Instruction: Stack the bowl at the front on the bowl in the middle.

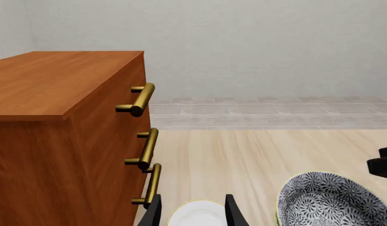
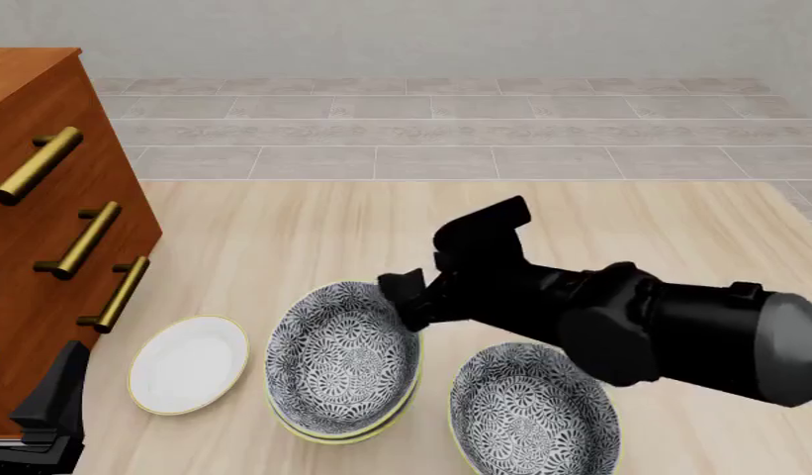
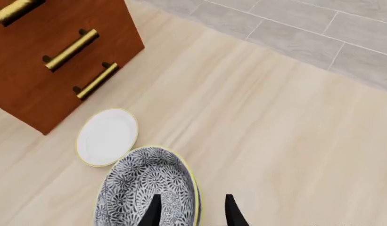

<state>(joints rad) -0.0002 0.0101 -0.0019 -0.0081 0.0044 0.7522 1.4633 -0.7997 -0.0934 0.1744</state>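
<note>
Pale wood table [image 2: 314, 228], right gripper [image 3: 192, 209] astride stacked bowl [image 2: 339, 351] rim

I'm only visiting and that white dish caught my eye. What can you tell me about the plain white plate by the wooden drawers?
The plain white plate is round and shallow, glossy like glazed ceramic, with a thin pale-yellow rim. It lies flat and empty on the light wooden table, between the brown wooden drawer cabinet and the stacked grey-and-white floral bowls. Nothing touches it but the table.

Left side: wooden drawer cabinet [image 2: 43, 198] with brass handles blocks passage.
Far table [image 2: 379, 223]: open wood, free passage.
</note>
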